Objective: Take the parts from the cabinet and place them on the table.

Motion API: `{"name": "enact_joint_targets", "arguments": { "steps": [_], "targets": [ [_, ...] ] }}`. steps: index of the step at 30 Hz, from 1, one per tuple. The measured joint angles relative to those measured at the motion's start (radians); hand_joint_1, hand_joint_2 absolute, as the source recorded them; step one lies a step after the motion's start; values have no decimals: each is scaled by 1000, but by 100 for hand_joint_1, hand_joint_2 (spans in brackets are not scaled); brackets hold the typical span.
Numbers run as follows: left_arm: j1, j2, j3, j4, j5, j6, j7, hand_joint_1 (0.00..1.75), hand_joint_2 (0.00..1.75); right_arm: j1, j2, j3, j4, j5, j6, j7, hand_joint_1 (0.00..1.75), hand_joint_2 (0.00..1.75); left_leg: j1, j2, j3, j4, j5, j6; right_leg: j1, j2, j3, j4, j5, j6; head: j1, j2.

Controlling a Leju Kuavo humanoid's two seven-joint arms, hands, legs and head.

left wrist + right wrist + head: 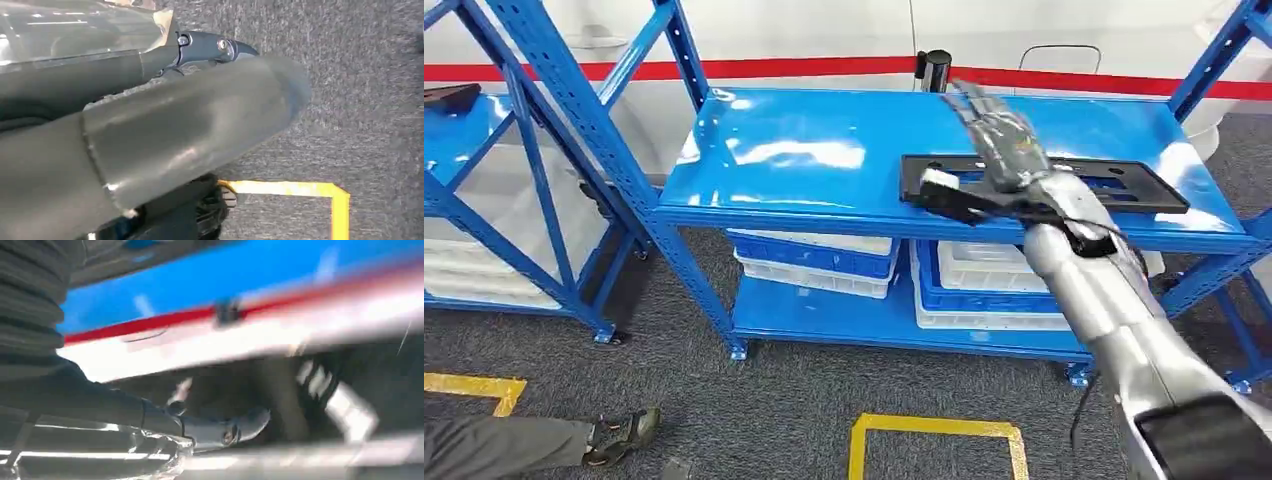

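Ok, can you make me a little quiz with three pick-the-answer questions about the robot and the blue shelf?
1. Where does the long black part lie?
A. on the floor
B. on the blue rack's top shelf
C. inside a white crate

2. What colour is the line taped on the floor?
A. yellow
B. green
C. pink

3. What is the right hand doing?
A. hanging beside the robot's leg
B. reaching out over the black part on the shelf
C. holding a cup

Answers:
1 B, the head view shows the part flat on the top shelf.
2 A, a yellow outline shows on the grey carpet.
3 B, the silver arm stretches forward and the hand is above the part; whether it grips it is too blurred to tell.
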Motion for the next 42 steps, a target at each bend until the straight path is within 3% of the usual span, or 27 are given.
{"name": "enact_joint_targets", "arguments": {
  "steps": [4,7,25,28,33,42],
  "targets": [
    [5,-1,0,0,2,2,3,0,0,-108,54,82,153,-19,-41,-9,0,175,0,-22,-2,1,9,-1,1,-22,-3,1,0,0,-2,0],
    [11,-1,0,0,2,3,3,0,0,-146,73,115,215,-22,-44,-8,0,175,0,-22,-3,1,9,-1,0,-22,-2,1,0,0,-2,0],
    [13,0,2,2,12,6,4,0,0,-195,71,216,257,-94,-38,21,0,175,-1,-21,-3,4,9,0,0,-22,-2,0,1,1,-2,0],
    [13,0,2,2,20,6,4,0,0,-202,65,228,264,-131,-13,20,0,175,-1,-21,-3,4,9,0,0,-22,-2,0,1,1,-2,0],
    [14,2,2,4,35,10,11,0,0,-211,20,251,235,-236,105,-35,0,175,-1,-21,-3,4,9,0,0,-22,-2,0,1,1,-2,0],
    [15,5,3,8,52,11,20,0,0,-234,-114,306,43,-365,259,20,0,175,-1,-21,-4,5,8,0,-1,-22,-2,0,1,1,-2,0]
  ]
}}
